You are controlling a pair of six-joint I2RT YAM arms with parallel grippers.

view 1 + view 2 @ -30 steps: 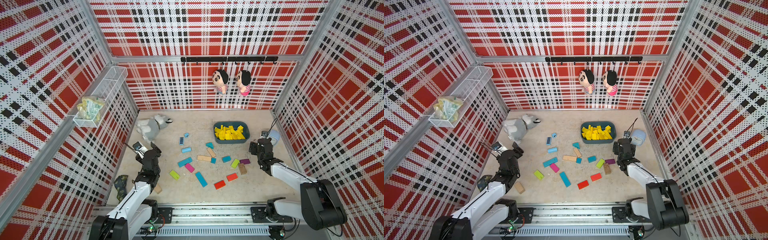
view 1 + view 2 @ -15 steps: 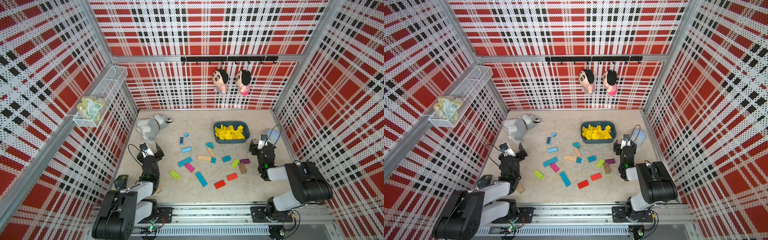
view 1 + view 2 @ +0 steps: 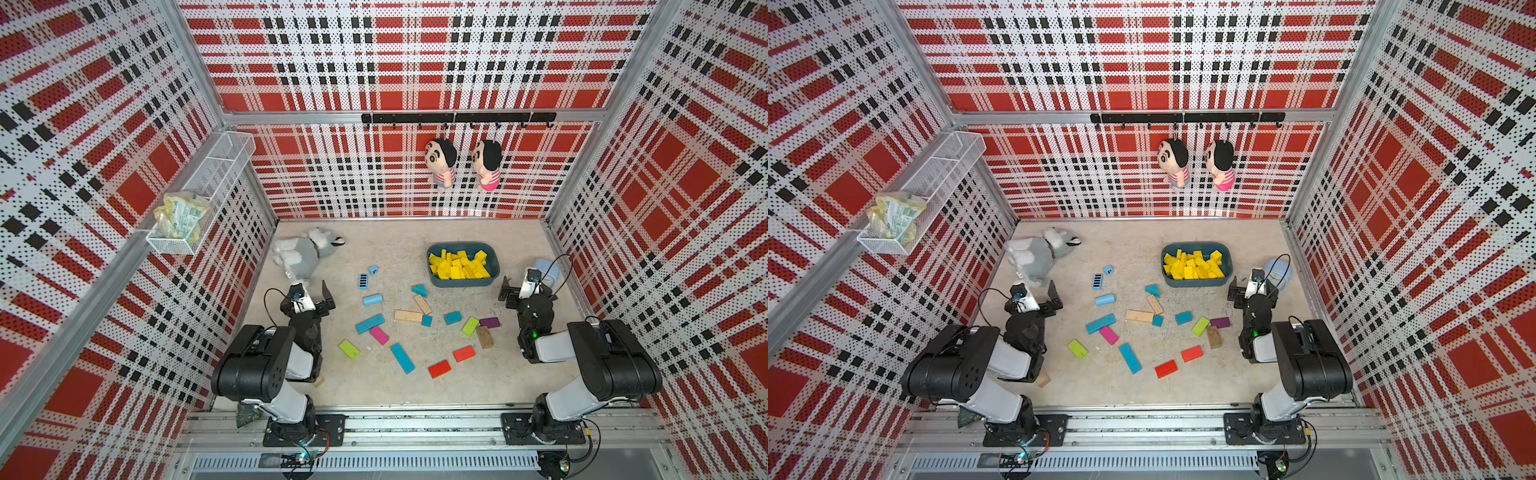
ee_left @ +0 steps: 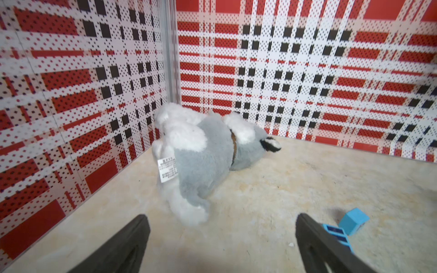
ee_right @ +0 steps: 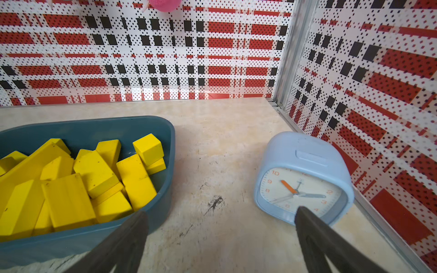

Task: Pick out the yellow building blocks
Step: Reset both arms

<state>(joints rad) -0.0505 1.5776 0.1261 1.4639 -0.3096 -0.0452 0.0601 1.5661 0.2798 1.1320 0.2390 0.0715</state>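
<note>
The yellow building blocks point(image 3: 459, 266) point(image 3: 1194, 266) lie heaped in a teal bin point(image 3: 461, 283) point(image 3: 1196, 283) at the back right of the floor. The right wrist view shows the yellow building blocks point(image 5: 82, 179) close up, inside the bin point(image 5: 151, 120). My right gripper point(image 3: 525, 286) point(image 3: 1252, 286) point(image 5: 220, 210) hovers open and empty just right of the bin, above bare floor. My left gripper point(image 3: 309, 291) point(image 3: 1036, 291) point(image 4: 221, 216) stands open and empty at the left, facing a plush dog. Both arms are folded up over their bases.
A grey plush dog point(image 3: 305, 255) point(image 4: 201, 151) lies at the back left. A light blue clock point(image 3: 548, 270) point(image 5: 305, 175) leans by the right wall. Blue, red, lime-green, pink, purple and tan blocks point(image 3: 403, 357) are scattered mid-floor. Two dolls point(image 3: 440, 162) hang on the back wall.
Both arms have folded back over their bases while the grippers stayed near the same spots. Both pairs of jaws have spread wider.
</note>
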